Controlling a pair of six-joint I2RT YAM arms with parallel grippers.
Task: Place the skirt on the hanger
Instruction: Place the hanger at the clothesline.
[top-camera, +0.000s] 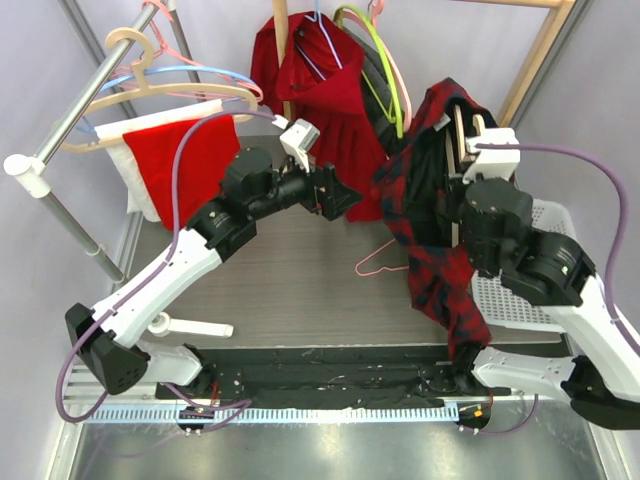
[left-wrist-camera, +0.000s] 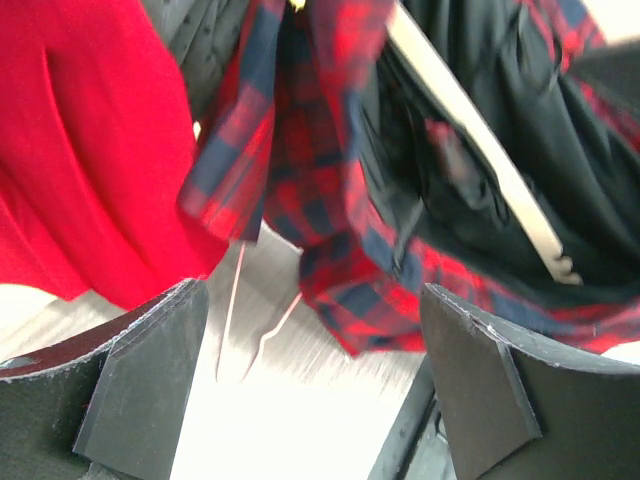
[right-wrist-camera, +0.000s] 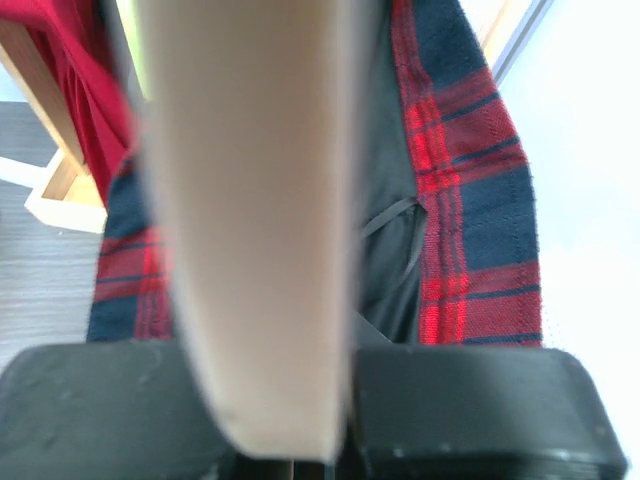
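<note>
Left gripper (top-camera: 345, 203): jaws wide apart, nothing between them. Its arm rises from the near left corner of the desk (top-camera: 300, 290) and reaches diagonally toward the desk's middle. The wrist is roughly level and the fingers (left-wrist-camera: 150, 370) point right, toward the skirt (top-camera: 440, 270). In the left wrist view the plaid cloth hangs ahead of the open jaws, near them, with no contact visible.

A pink wire hanger (top-camera: 378, 264) lies flat on the desk between the two arms, just left of the skirt's hanging fold.

The right arm rises from the near right corner, folds at the elbow and lifts its wrist high over the right side of the desk. The right gripper (right-wrist-camera: 290, 400) is clamped narrowly on the pale wooden hanger (right-wrist-camera: 250, 200), whose bar runs up from between the jaws.

The skirt, red and navy plaid with a black lining, is draped around the hanger at the right gripper. It hangs from there down toward the near edge, ending close to the right arm's base.

Beyond, toward the far edge, a red dress (top-camera: 340, 130) hangs on a wooden rack.
</note>
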